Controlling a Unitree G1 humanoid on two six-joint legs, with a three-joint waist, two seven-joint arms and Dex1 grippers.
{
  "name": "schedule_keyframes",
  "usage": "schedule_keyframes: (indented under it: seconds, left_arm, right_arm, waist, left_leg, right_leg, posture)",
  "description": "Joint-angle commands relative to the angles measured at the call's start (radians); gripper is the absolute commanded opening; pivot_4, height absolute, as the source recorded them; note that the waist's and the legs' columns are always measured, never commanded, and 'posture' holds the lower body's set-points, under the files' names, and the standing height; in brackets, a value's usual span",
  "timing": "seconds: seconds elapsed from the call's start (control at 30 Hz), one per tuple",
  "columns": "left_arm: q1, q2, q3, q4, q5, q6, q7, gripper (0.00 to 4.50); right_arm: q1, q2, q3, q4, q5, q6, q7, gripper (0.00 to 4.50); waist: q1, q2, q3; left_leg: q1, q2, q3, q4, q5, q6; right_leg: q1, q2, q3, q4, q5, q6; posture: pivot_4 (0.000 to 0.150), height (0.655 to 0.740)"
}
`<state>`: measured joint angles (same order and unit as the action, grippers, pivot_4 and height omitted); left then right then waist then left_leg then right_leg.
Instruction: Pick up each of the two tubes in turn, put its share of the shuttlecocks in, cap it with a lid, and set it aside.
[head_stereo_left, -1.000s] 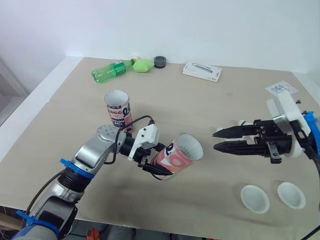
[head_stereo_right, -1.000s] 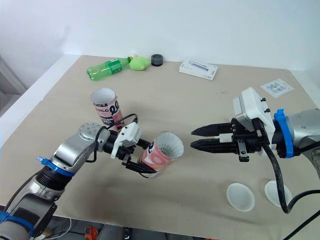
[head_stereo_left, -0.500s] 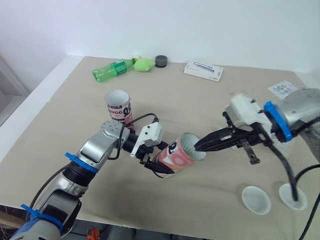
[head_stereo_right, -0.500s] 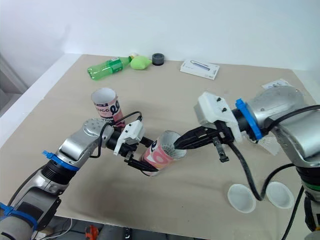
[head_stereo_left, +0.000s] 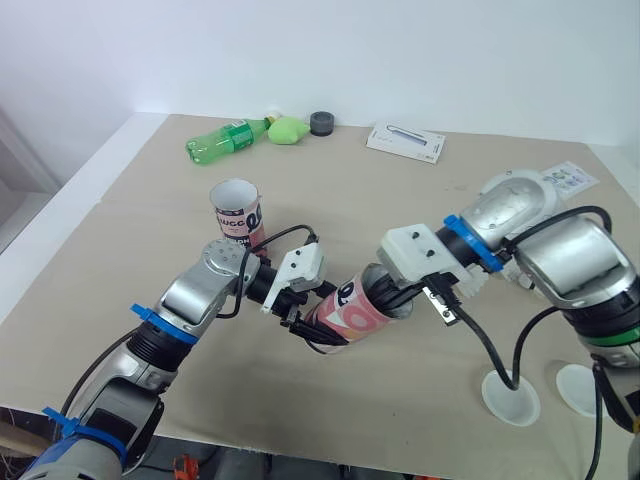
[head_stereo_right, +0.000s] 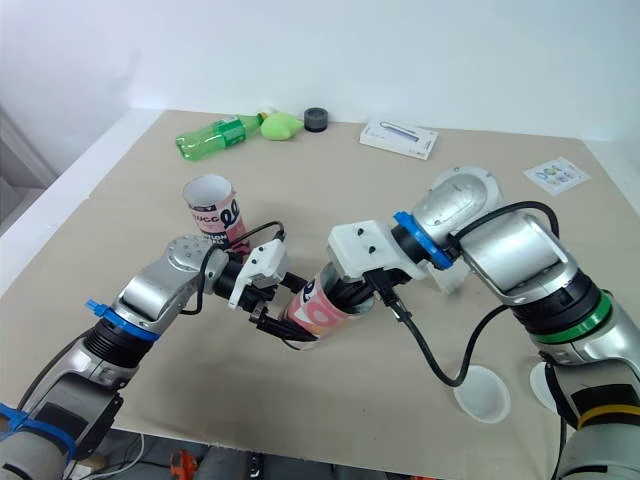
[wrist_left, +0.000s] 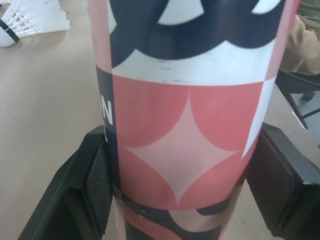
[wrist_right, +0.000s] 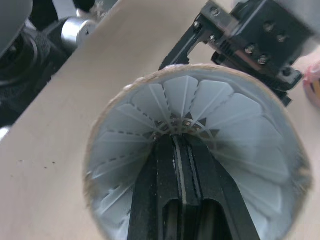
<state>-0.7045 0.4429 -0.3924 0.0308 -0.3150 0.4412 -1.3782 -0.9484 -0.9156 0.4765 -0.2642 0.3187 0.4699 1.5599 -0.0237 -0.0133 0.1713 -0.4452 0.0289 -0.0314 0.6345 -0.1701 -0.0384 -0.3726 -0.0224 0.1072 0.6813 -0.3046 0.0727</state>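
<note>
Loading step, seemingly: left gripper (head_stereo_left: 305, 322) clamps the tilted tube (head_stereo_left: 350, 312) over the table (head_stereo_left: 150, 190), right gripper (wrist_right: 179, 142) sits inside its mouth, fingers squeezed together against a shuttlecock (wrist_right: 220, 115) (pinching it? hard to tell), so next it should back straight out.

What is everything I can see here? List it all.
Table: one, beige.
Standing tube: one, pink-white-black, table's left.
Held tube: one, same colours, tilted, centre.
Shuttlecocks: white; one inside held tube, others on the table.
Lids: two, white, near right edge.
Bottle: one, green, lying far side.
Lump: one, lime green, beside bottle.
Ring: one, dark grey, beside lump.
Box: one, white, far side.
Card: one, white, far right.
Left gripper: black, shut on held tube.
Right gripper: black, fingers together inside held tube.
</note>
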Motion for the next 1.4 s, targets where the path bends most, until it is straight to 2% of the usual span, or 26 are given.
schedule_keyframes:
  seconds: [0.03,0.27,0.53,0.83,1.1,1.33,1.4]
  left_arm:
    - [-0.004,-0.006,0.003,-0.010,0.002,0.000,0.010,3.26]
    - [-0.001,-0.007,0.002,-0.012,0.001,0.001,0.014,3.26]
    - [-0.007,-0.008,-0.002,0.006,0.003,-0.011,0.005,3.26]
    - [-0.020,-0.019,0.000,0.026,0.007,-0.021,0.000,3.26]
    - [0.008,-0.030,0.026,0.015,-0.015,-0.040,0.004,3.26]
    - [0.040,-0.107,0.113,0.003,-0.124,-0.041,0.023,3.26]
    - [0.045,-0.119,0.124,0.001,-0.140,-0.039,0.024,3.26]
  right_arm:
    - [-0.030,0.030,0.021,0.015,-0.045,-0.035,0.043,0.17]
    - [-0.012,0.039,0.030,0.010,-0.062,-0.026,0.054,0.17]
    - [-0.070,0.026,-0.103,0.042,0.043,0.077,0.044,0.17]
    - [-0.008,-0.032,-0.196,-0.031,0.129,0.154,0.014,0.17]
    - [0.123,-0.133,-0.490,-0.110,0.326,0.317,-0.086,0.17]
    - [0.335,-0.190,-0.788,-0.181,0.437,0.439,-0.232,0.17]
    - [0.371,-0.197,-0.830,-0.198,0.466,0.453,-0.255,0.17]
  waist:
    - [0.000,0.000,0.000]
    - [0.000,0.000,0.000]
    - [0.000,0.000,0.000]
    - [0.001,0.000,0.000]
    - [0.002,-0.001,0.000]
    - [0.002,-0.001,0.001]
    - [0.001,-0.001,0.001]
  left_leg:
    - [0.000,0.000,0.000,0.000,0.000,0.000]
    - [0.000,0.000,-0.001,0.001,0.001,-0.001]
    - [0.000,0.000,-0.001,0.001,0.001,-0.001]
    - [0.000,0.000,-0.001,0.001,0.001,-0.001]
    - [-0.001,-0.001,-0.002,0.001,0.001,-0.001]
    - [-0.001,0.000,-0.001,0.000,0.001,-0.001]
    - [-0.001,-0.001,-0.001,0.000,0.001,-0.001]
  right_leg:
    - [0.000,0.000,0.000,0.000,0.000,0.000]
    - [0.000,0.000,0.000,0.000,0.000,0.000]
    - [0.000,0.000,-0.001,0.001,0.000,0.000]
    - [0.001,0.000,-0.001,0.001,0.000,0.000]
    - [0.001,-0.001,-0.001,0.000,0.000,0.001]
    - [0.000,-0.001,-0.001,0.000,-0.001,0.000]
    - [0.000,-0.001,0.000,0.000,-0.001,0.000]
  posture:
    - [0.150,0.7294]
    - [0.150,0.7294]
    - [0.150,0.7294]
    - [0.150,0.7294]
    - [0.150,0.7294]
    - [0.150,0.7294]
    - [0.150,0.7294]
